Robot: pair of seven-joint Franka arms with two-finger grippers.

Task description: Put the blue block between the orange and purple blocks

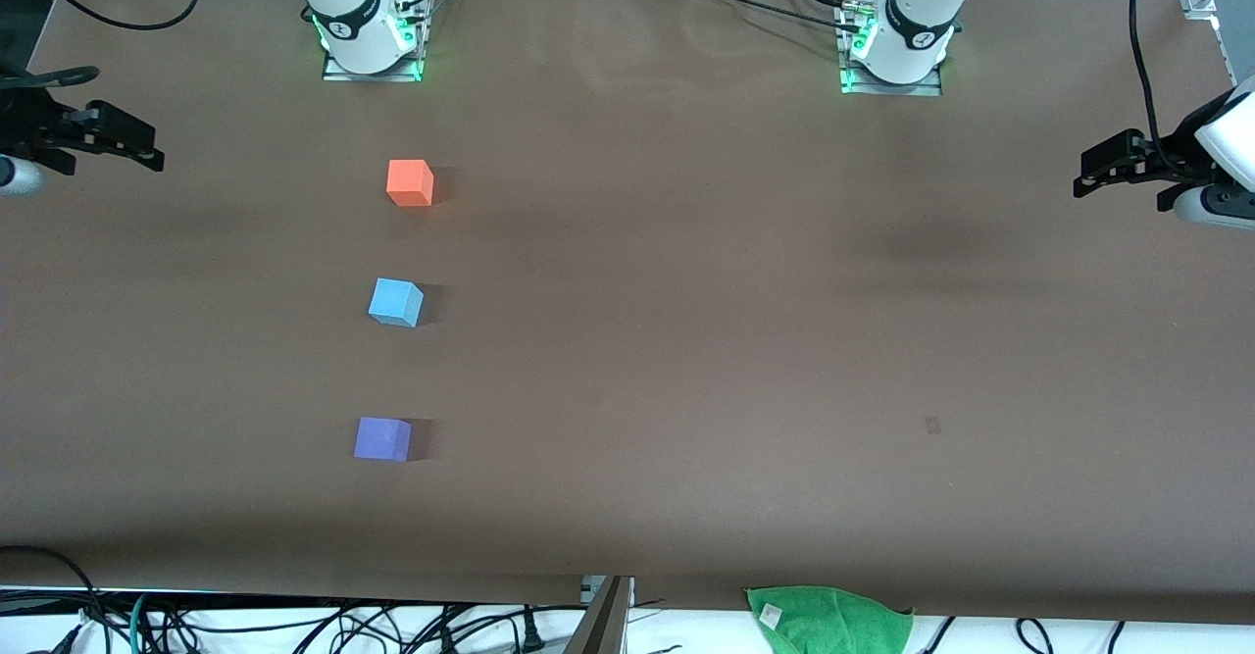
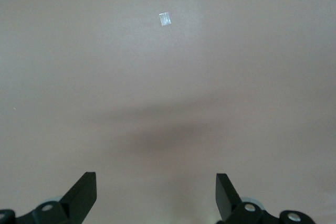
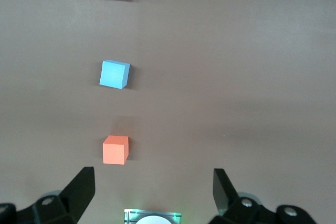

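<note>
The blue block [image 1: 396, 302] sits on the tabletop [image 1: 686, 291] between the orange block [image 1: 410, 183] and purple block [image 1: 382, 439]. No writing is legible. The left claw [image 2: 156, 195] and right claw [image 3: 153, 192] both gape wide, empty.

Orange block [image 1: 410, 183], sky-blue block [image 1: 396, 302], violet-purple block [image 1: 382, 439], brown table [image 1: 686, 340], green cloth [image 1: 828, 620].

You won't find any text here that can actually be read. The green cloth [image 1: 828, 619] at the table's near edge carries a small white tag [image 1: 772, 615], but any print on it is too small to make out. Each arm's base [image 1: 368, 22] bears a small round mark on its dark band, and you can't read that either.
</note>
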